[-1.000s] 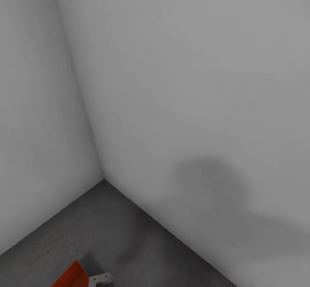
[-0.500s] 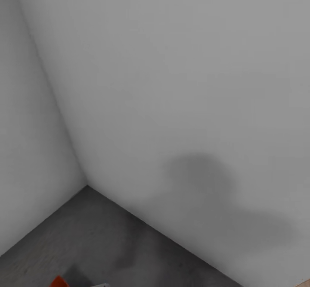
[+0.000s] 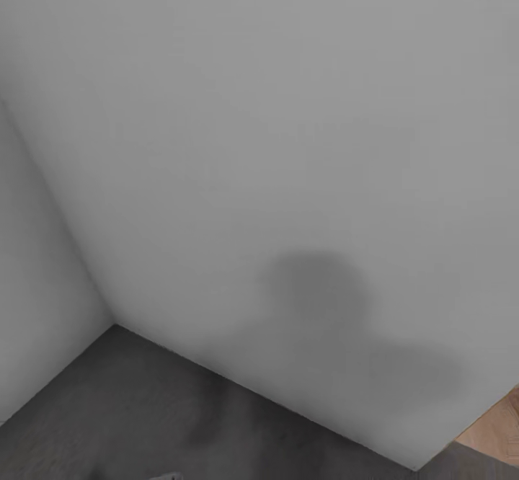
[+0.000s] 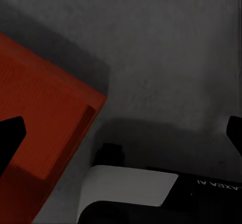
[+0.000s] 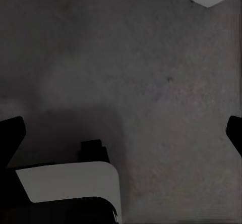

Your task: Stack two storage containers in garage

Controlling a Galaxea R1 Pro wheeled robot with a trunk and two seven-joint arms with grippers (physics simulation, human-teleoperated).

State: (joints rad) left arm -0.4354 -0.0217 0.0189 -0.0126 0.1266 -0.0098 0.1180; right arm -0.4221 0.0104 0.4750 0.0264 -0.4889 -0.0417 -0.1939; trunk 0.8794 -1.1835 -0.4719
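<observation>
**Empty-handed in the garage corner, one bin down**

Bare white walls (image 3: 288, 105) met at a corner above the dark grey floor (image 3: 108, 408), and at the lower right edge of the head view a sliver of light wood planking (image 3: 497, 433) showed past the wall's end. A soft shadow lay on the wall, probably the robot's own.

One storage container (image 4: 40, 133) lay on the concrete under the left arm, its finely ribbed orange-red bottom facing the wrist camera, one corner and a thin wall visible. The left gripper (image 4: 121, 133) hung above it with its fingers spread wide to either edge of the picture, pinching nothing. The right gripper (image 5: 121, 133) was likewise spread and empty over bare floor.

By my judgement the first container had been set down and the robot stood between halves of the task. The next move would call for turning away from the corner and heading toward the wood floor to fetch the other bin, then returning to stack it squarely on this one.

Much was hard to settle. The container was cut off by the picture's edge, so its full outline and whether it sat flat could not be confirmed. Pale and dark robot parts crossed both wrist views, too close to identify.
</observation>
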